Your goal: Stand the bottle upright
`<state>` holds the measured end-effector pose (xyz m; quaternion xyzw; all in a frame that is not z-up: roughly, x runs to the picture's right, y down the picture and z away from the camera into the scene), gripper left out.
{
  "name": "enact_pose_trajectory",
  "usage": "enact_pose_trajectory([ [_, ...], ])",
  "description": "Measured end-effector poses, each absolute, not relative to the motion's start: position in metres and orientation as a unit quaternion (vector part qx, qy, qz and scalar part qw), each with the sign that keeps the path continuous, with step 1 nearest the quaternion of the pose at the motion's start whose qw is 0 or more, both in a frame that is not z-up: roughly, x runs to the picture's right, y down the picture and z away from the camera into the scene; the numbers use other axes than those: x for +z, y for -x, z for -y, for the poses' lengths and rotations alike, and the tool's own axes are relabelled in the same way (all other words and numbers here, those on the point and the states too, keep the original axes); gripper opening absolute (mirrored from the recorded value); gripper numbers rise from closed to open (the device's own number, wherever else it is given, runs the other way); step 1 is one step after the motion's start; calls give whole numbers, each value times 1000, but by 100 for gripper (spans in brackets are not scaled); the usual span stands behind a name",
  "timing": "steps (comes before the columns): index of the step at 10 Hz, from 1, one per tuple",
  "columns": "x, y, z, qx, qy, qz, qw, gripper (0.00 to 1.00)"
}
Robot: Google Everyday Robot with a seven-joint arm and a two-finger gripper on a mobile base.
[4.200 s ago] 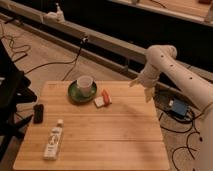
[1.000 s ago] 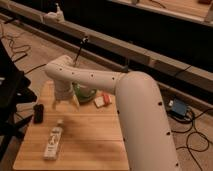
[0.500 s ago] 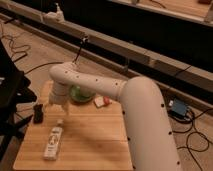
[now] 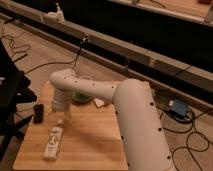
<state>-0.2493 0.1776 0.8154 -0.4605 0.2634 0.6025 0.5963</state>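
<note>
The bottle [image 4: 53,142] lies flat on the wooden table [image 4: 95,142] at the front left. It is pale and slim, with a whitish label and its white cap pointing away from the front edge. My gripper [image 4: 60,112] hangs at the end of the white arm [image 4: 100,92], just above and behind the cap end. It holds nothing that I can see. The arm reaches in from the lower right across the table.
A small black flat object [image 4: 37,113] lies at the left edge, left of the gripper. A green plate [image 4: 80,96] sits at the back, partly behind the arm. A small white item [image 4: 99,102] lies next to it. Cables run over the floor around the table.
The arm has swung from the table's right side over to the left, and in the last second the gripper has come lower and closer to the bottle's cap end. The bottle has not moved.
</note>
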Motion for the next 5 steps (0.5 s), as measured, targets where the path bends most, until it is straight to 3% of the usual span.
enact_pose_trajectory([
  [5,847,245,-177,614,461,-286,574,75],
])
